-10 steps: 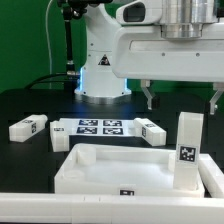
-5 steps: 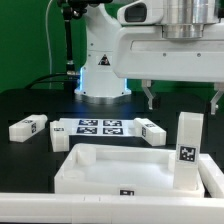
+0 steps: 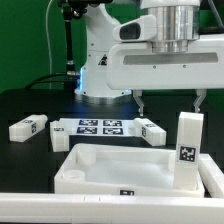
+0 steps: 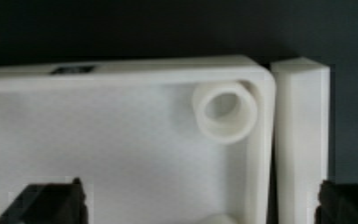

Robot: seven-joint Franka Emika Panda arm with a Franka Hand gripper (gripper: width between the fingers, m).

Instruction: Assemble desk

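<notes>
The exterior view sits low and near at the edge of the black counter (image 3: 30, 103), facing the glossy white robot arm (image 3: 105, 60) across the white plastic rimmed desk top (image 3: 110, 165). The wrist view looks steeply down past the end effector (image 4: 197, 205), very close. Both views share that desk top.

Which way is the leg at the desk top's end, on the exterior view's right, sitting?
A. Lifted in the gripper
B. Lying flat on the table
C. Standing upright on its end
C: the leg stands tall on its end in the desk top's near right corner, its tag facing the camera, while the open gripper hangs above it holding nothing.
</notes>
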